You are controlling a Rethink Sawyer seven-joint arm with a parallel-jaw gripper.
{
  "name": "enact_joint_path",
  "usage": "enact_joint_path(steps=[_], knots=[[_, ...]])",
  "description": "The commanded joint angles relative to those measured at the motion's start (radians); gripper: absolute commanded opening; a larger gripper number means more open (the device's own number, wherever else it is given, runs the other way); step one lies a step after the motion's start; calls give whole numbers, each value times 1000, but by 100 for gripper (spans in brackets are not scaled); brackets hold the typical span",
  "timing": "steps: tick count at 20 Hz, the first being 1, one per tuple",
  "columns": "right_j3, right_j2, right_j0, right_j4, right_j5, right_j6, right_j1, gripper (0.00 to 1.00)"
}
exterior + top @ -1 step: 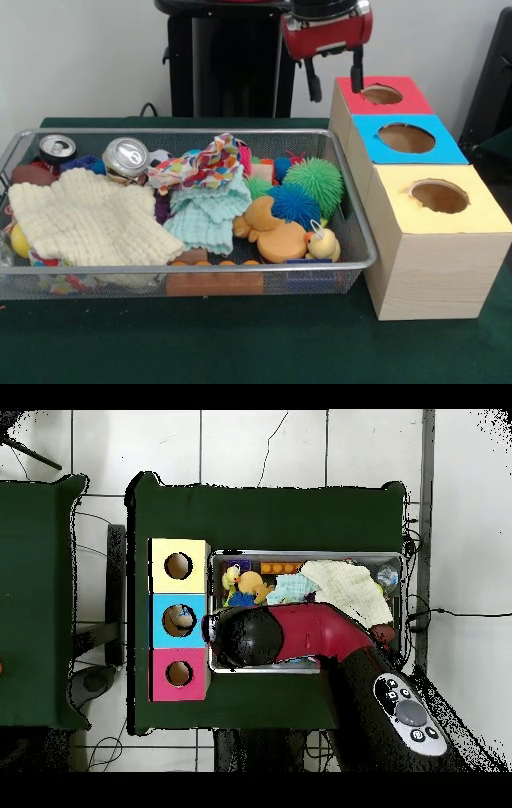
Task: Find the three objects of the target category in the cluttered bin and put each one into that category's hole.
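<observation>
My gripper (pixel 334 78) hangs open and empty above the bin's far right corner, beside the red-topped box (pixel 382 94). The wire bin (pixel 364 240) holds a cream cloth (pixel 88 220), a teal cloth (pixel 204 216), a patterned cloth (pixel 204 166), two cans (pixel 126 156), an orange duck (pixel 272 232), a small yellow duck (pixel 322 242), a green spiky ball (pixel 318 180) and a blue spiky ball (pixel 294 204). In the overhead view the arm's black wrist (pixel 245 636) hides the fingers and covers the bin's side nearest the base.
Three wooden boxes with round holes stand in a row beside the bin: red, blue (pixel 406 138) and yellow (pixel 438 196). In the overhead view something lies inside the blue hole (pixel 178 620). An orange block (pixel 212 280) rests against the bin's front wall.
</observation>
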Motion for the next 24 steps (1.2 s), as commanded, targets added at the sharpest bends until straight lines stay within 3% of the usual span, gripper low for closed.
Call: enact_joint_path(steps=[1,7,12,18,24], knots=[[-48,-60,15,-132,175,-91,-85,100],[-24,-83,20,-212,163,-69,-129,100],[40,-81,-3,-246,111,-78,-149,100],[109,-83,-51,-319,0,-88,-144,100],[127,-63,-105,-377,-39,-111,-111,100]])
